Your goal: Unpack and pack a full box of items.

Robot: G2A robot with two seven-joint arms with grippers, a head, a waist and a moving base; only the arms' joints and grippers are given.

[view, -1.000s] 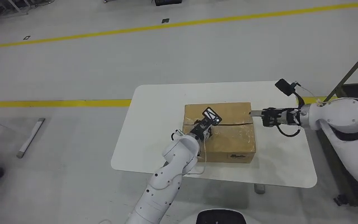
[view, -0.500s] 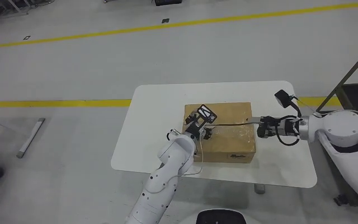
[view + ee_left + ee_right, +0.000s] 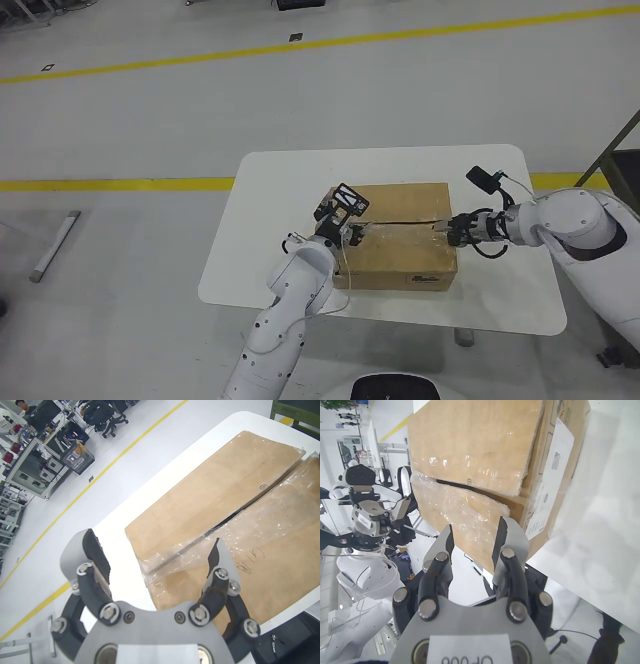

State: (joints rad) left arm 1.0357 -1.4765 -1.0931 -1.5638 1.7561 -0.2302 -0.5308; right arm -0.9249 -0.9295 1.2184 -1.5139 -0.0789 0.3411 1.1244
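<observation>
**Bridging tape and a ragged flap corner: where the opening could fail**

The cardboard box (image 3: pixel 395 245) is set closed near the middle of the table (image 3: pixel 250 260), somewhat toward its right edge. Its near flap is covered with wrinkled clear tape (image 3: pixel 172 562). At the box's left end this tape is seen crossing the seam (image 3: pixel 226 519) and folding down over the end face.

The left gripper (image 3: pixel 153 540) is held there, released and wide apart, with nothing between its fingers. One finger is seen over the near flap and the other beyond the box's left end, above the table.

At the seam's right end the right gripper (image 3: pixel 475 523) is likewise parted and empty. It is placed just beside a torn flap corner, above the shipping label (image 3: pixel 553 472) on the end face. Whether either gripper touches the cardboard cannot be told.

Farther on, the seam is seen gaping along its middle, and the far flap lies plain and largely untaped.

- **Box dragged or tipped:** the flaps are judged to be joined by tape at the left end. If a flap were pulled up before that tape is parted, the whole box could be dragged toward a table edge or tipped.
- **Grip slipping:** the glossy film could slip from the pads if it is pinched alone.
- **Cardboard tearing:** the ragged right corner could tear further under a pull.
- **Contents harmed:** a finger pushed deep into the gap could strike the unseen contents.
</observation>
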